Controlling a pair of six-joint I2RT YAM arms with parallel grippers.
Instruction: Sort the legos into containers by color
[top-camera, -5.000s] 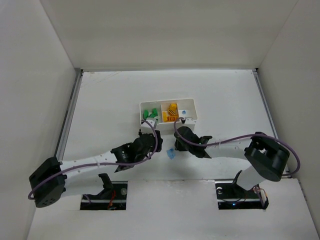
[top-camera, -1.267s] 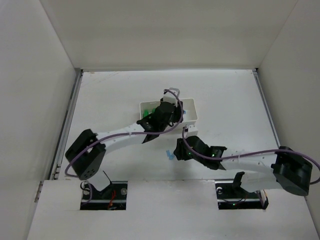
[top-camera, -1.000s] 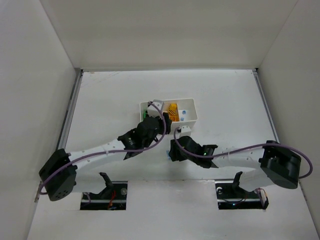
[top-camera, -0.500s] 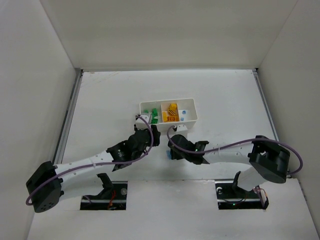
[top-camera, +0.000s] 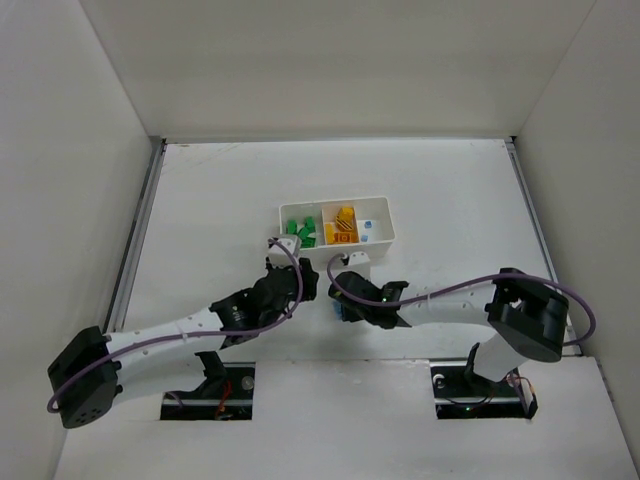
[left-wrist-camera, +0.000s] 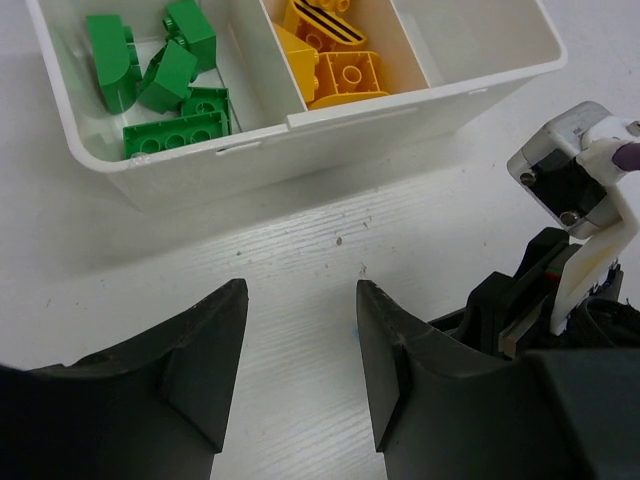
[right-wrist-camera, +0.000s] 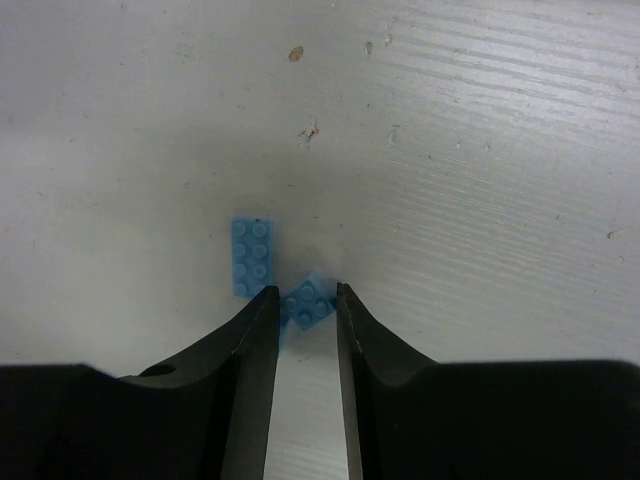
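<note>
Counter (top-camera: 200, 200): tray (top-camera: 336, 201) sitting mid-counter, green bricks (left-wrist-camera: 160, 85) and yellow bricks (left-wrist-camera: 335, 65) lying in separate compartments.
Left gripper (left-wrist-camera: 300, 300): fingers spread, hovering before tray, likely giving room.
Right gripper (right-wrist-camera: 305, 290): fingers pinching small blue brick (right-wrist-camera: 308, 300) between tray and near edge, likely bound for remaining compartment.
Longer blue brick (right-wrist-camera: 252, 257) lying just beside.

The left arm (top-camera: 180, 325) and right arm (top-camera: 450, 305) are stretched forward and bent inward, so the wrists are brought near each other. The left gripper (left-wrist-camera: 300, 300) is held with its fingers (left-wrist-camera: 200, 360) spread apart. The right gripper (right-wrist-camera: 305, 300) is pointed downward, its fingers (right-wrist-camera: 250, 350) drawn to a narrow gap.
</note>
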